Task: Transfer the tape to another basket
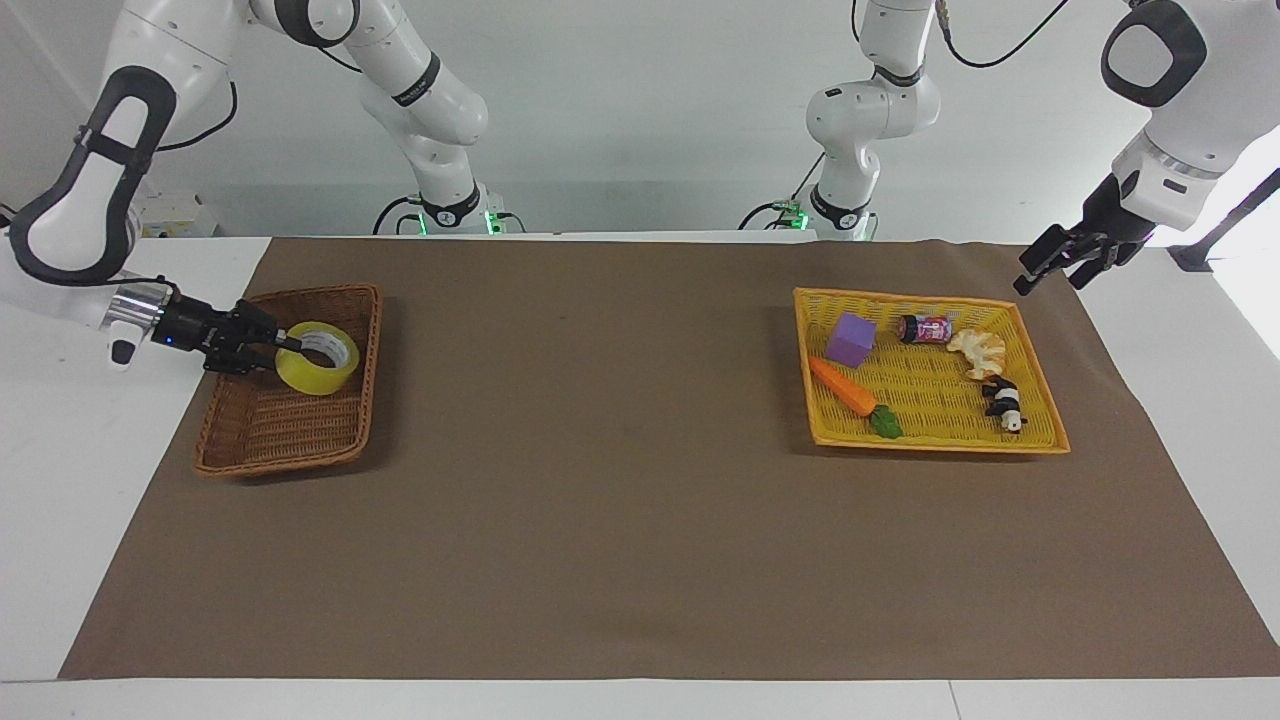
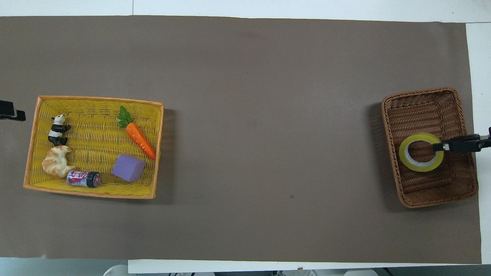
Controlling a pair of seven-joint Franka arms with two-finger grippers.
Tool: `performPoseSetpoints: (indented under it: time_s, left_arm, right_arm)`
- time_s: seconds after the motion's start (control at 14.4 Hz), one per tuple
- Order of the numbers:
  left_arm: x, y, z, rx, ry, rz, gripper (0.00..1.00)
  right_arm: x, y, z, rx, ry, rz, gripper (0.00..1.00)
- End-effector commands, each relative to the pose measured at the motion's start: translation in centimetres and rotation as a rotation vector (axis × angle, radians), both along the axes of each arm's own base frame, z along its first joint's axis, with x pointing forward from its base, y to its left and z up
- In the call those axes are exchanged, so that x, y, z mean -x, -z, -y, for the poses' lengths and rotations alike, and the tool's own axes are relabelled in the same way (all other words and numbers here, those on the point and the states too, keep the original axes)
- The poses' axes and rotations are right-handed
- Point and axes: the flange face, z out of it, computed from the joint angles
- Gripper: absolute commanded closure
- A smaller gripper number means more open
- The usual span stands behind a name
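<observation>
Toward the right arm's end of the counter, the tape (image 1: 318, 357) (image 2: 421, 152) sits low inside the brown wicker basket (image 1: 262, 444) (image 2: 418, 97), in the half nearer the robots, with its open core facing up. The right pincer (image 1: 287, 344) (image 2: 437, 147) reaches in over the basket's outer long rim and is clamped on the roll's wall at the side facing that end of the counter, one fingertip inside the core and one outside. Whether the roll rests on the basket floor or hangs just above it cannot be told.

Well apart, toward the left arm's end of the counter, a flat yellow tray (image 1: 935, 438) (image 2: 96, 99) lies on the brown mat (image 1: 620, 480) (image 2: 261, 76). It carries a purple block (image 1: 850, 339) (image 2: 129, 168), a toy carrot (image 1: 843, 387) (image 2: 140, 136), a small can (image 1: 925, 328) (image 2: 83, 178) lying on its side, a croissant (image 1: 977, 351) (image 2: 56, 161) and a panda figure (image 1: 1004, 404) (image 2: 57, 129). The left pincer (image 1: 1050, 262) (image 2: 13, 114) hangs in the air over the mat's edge just outside the tray's short outer side, holding nothing, and that arm waits; its fingers look spread wide.
</observation>
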Motion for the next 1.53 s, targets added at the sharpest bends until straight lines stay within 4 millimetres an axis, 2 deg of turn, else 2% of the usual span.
performPoseSetpoints:
  time_s: [0.0, 0.07, 0.14, 0.42, 0.84, 0.98, 1.11, 1.25, 1.32, 1.46]
  left_arm:
    - [-1.3, -1.6, 0.4, -0.046, 0.032, -0.022, 0.00]
    - [-1.5, -1.8, 1.2, -0.073, 0.056, -0.033, 0.00]
    - [-1.4, -1.8, 1.6, -0.080, 0.065, -0.041, 0.00]
    - [-1.0, -2.5, 1.8, -0.081, 0.076, -0.062, 0.00]
    - [-0.9, -2.3, 3.5, -0.099, 0.112, -0.095, 0.00]
    - [-0.6, -2.2, 5.4, -0.155, 0.160, -0.106, 0.00]
    - [-0.5, -2.2, 5.6, -0.162, 0.166, -0.106, 0.00]
    - [0.0, -1.5, 6.1, -0.167, 0.179, -0.113, 0.00]
    - [0.6, -1.0, 6.2, -0.167, 0.181, -0.111, 0.00]
    - [0.7, -0.5, 5.6, -0.166, 0.182, -0.113, 0.00]
  right_arm:
    - [0.2, -0.1, 0.4, 0.011, 0.001, 0.031, 0.70]
    - [0.1, 0.0, 0.4, 0.015, -0.001, 0.034, 0.30]
    - [0.1, 0.0, 0.5, 0.023, 0.000, 0.039, 0.01]
    - [-0.4, -0.9, 1.3, 0.060, -0.026, 0.075, 0.00]
    - [-2.3, -4.0, 0.2, 0.117, -0.083, 0.119, 0.00]
    - [-3.7, -6.8, -0.8, 0.194, -0.151, 0.142, 0.00]
    - [-4.5, -9.7, -1.9, 0.258, -0.189, 0.160, 0.00]
    - [-5.0, -12.2, -4.1, 0.313, -0.193, 0.140, 0.00]
    - [-5.2, -13.8, -5.4, 0.346, -0.182, 0.125, 0.00]
    - [-6.8, -17.5, -9.6, 0.432, -0.165, 0.097, 0.00]
